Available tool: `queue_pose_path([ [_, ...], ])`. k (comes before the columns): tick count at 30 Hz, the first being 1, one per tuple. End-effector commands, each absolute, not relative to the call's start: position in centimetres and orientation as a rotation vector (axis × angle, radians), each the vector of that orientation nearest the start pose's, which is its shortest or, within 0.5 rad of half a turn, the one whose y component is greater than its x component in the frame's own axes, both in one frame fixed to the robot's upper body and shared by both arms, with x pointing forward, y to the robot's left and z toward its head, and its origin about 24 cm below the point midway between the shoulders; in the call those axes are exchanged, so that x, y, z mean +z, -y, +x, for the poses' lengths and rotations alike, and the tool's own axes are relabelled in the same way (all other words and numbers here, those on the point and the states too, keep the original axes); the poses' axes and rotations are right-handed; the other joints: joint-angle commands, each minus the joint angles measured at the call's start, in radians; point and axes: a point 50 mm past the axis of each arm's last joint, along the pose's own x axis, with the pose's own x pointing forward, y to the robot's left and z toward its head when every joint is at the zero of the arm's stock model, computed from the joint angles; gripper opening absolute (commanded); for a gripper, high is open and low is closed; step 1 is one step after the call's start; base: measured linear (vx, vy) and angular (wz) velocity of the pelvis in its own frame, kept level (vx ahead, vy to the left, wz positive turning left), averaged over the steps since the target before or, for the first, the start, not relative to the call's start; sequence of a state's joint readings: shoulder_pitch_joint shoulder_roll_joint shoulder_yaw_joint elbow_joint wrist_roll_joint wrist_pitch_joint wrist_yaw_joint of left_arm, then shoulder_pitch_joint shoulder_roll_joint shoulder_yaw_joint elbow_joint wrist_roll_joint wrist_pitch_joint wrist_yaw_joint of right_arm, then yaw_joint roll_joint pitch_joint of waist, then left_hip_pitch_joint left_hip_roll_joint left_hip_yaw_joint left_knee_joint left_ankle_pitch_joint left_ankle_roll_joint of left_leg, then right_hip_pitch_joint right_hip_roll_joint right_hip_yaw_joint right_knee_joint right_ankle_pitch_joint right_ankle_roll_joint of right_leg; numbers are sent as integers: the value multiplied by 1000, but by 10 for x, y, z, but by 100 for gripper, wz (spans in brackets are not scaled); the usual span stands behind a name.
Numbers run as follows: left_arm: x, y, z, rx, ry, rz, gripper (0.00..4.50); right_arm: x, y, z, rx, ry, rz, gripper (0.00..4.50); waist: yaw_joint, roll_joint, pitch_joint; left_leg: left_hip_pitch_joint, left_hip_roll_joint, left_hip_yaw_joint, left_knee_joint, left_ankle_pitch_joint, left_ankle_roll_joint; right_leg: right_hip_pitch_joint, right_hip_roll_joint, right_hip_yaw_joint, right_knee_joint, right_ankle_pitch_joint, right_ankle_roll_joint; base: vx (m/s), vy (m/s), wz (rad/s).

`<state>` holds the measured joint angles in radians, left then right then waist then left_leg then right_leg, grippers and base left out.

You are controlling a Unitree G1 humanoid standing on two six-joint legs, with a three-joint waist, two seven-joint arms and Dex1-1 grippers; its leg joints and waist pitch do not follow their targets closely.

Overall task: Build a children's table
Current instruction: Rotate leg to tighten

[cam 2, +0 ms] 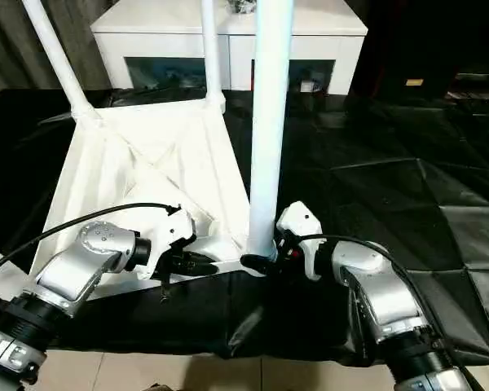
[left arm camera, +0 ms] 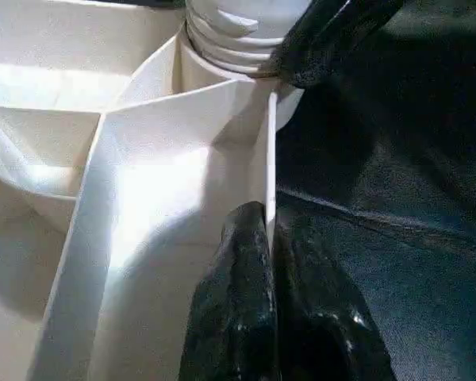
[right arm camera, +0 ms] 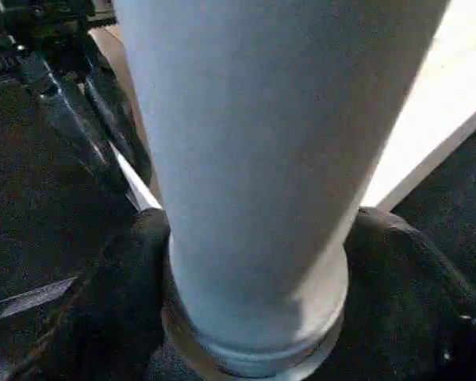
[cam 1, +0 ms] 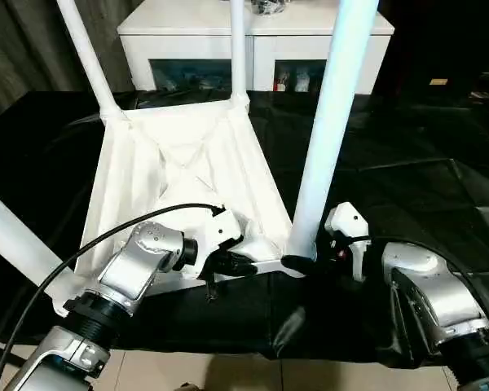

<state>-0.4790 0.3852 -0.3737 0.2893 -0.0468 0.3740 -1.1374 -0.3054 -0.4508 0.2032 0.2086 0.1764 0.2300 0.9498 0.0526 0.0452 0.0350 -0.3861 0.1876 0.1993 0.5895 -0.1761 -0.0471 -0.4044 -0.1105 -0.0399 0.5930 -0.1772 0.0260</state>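
Table top [cam 1: 187,175] upside down on black sheet [cam 1: 407,179], in front of white cabinet [cam 1: 257,37]; ribs up so sockets face us. Our left gripper [cam 1: 232,262] pinches near rim of top, just beside near right corner socket [left arm camera: 230,48], likely to stop top sliding. Our right gripper [cam 2: 257,261] clamps base of leg [cam 1: 330,122] at that socket, leg upright, probably being seated or twisted home. Other three legs [cam 1: 238,49] already stand in their sockets.

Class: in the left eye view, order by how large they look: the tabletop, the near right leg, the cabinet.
1. Tabletop.
2. Cabinet, partly hidden and cropped.
3. Near right leg, though nearness enlarges it.
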Motion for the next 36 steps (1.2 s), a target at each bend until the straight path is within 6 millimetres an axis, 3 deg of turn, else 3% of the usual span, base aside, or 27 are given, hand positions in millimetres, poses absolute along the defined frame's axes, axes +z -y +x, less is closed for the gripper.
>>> queue_pose_path([
  [1, 54, -106, 287, -1405, -514, 322, 0, 56, 159, 286, 1055, -317, -232, 319, -3, -10, -56, 21, 34, -15, -76, -265, 38, 38, -22, 23, -62, -161, -243, 0, 0, 0],
  [6, 54, -107, 287, -1404, -522, 320, 0, 55, 161, 286, 1056, -318, -212, 279, -4, -11, -57, 21, 34, -14, -74, -261, 43, 40, -23, 23, -62, -160, -250, 0, 0, 0],
  [10, 53, -108, 286, -1410, -534, 319, 0, 54, 162, 285, 1057, -322, -196, 272, -3, -12, -58, 21, 34, -14, -73, -255, 45, 41, -22, 23, -60, -149, -253, 0, 0, 0],
  [13, 49, -106, 287, -1379, -542, 315, 0, 46, 162, 295, 901, -332, -177, 270, -6, -10, -56, 19, 33, -14, -74, -256, 43, 40, -22, 22, -61, -157, -256, 0, 0, 0],
  [18, 42, -89, 302, -1201, -516, 298, 0, 25, 151, 311, 573, -391, -128, 269, -33, -12, -50, 23, 28, -21, -83, -369, -18, 33, -23, 19, -79, -343, -205, 0, 0, 0],
  [20, 40, -79, 313, -1088, -501, 288, 0, 16, 141, 317, 430, -432, -93, 269, -44, -13, -47, 22, 24, -23, -84, -397, -34, 28, -21, 18, -84, -389, -185, 0, 0, 0],
  [21, 39, -75, 317, -1053, -499, 286, 0, 14, 135, 319, 393, -440, -77, 269, -52, -7, -48, 27, 23, -24, -83, -416, -43, 20, -22, 18, -88, -406, -178, 0, 0, 0],
  [22, 39, -71, 320, -1015, -494, 281, 0, 13, 130, 321, 371, -441, -65, 269, -53, -11, -49, 28, 22, -26, -83, -429, -44, 23, -23, 16, -93, -430, -167, 0, 0, 0],
  [25, 46, -56, 338, -804, -431, 269, 0, 13, 107, 330, 268, -442, -29, 269, -54, -8, -48, 28, 22, -25, -82, -441, -36, 16, -22, 17, -97, -432, -160, 0, 0, 0],
  [26, 49, -51, 344, -730, -397, 275, 0, 14, 98, 333, 241, -438, -22, 269, -55, -13, -50, 27, 19, -26, -81, -429, -34, 18, -20, 16, -98, -425, -158, 0, 0, 0],
  [27, 53, -48, 349, -678, -359, 295, 0, 17, 90, 336, 238, -418, -26, 269, -49, -15, -52, 38, 17, -23, -77, -438, -29, 10, -19, 15, -105, -441, -155, 0, 0, 0],
  [29, 54, -48, 351, -674, -347, 298, 0, 18, 87, 336, 249, -412, -19, 269, -43, -11, -52, 33, 19, -23, -80, -421, -13, 16, -21, 16, -105, -422, -148, 0, 0, 0],
  [30, 55, -47, 351, -673, -340, 294, 0, 19, 85, 337, 257, -410, -12, 269, -41, -11, -56, 21, 21, -26, -85, -380, -1, 29, -23, 14, -98, -373, -148, 0, 0, 0],
  [32, 56, -48, 352, -697, -334, 302, 0, 26, 77, 337, 333, -360, 38, 269, -37, -9, -61, 16, 23, -23, -84, -312, 18, 33, -23, 15, -89, -273, -163, 0, 0, 0],
  [34, 55, -50, 351, -716, -336, 315, 0, 30, 79, 336, 352, -322, 37, 325, -32, -6, -63, 14, 22, -20, -81, -288, 38, 37, -25, 15, -86, -239, -183, 0, 0, 0],
  [36, 52, -52, 350, -732, -344, 323, 0, 31, 86, 337, 323, -296, -14, 341, -28, -7, -62, 14, 21, -18, -78, -276, 49, 37, -26, 16, -88, -244, -182, 0, 0, 0],
])
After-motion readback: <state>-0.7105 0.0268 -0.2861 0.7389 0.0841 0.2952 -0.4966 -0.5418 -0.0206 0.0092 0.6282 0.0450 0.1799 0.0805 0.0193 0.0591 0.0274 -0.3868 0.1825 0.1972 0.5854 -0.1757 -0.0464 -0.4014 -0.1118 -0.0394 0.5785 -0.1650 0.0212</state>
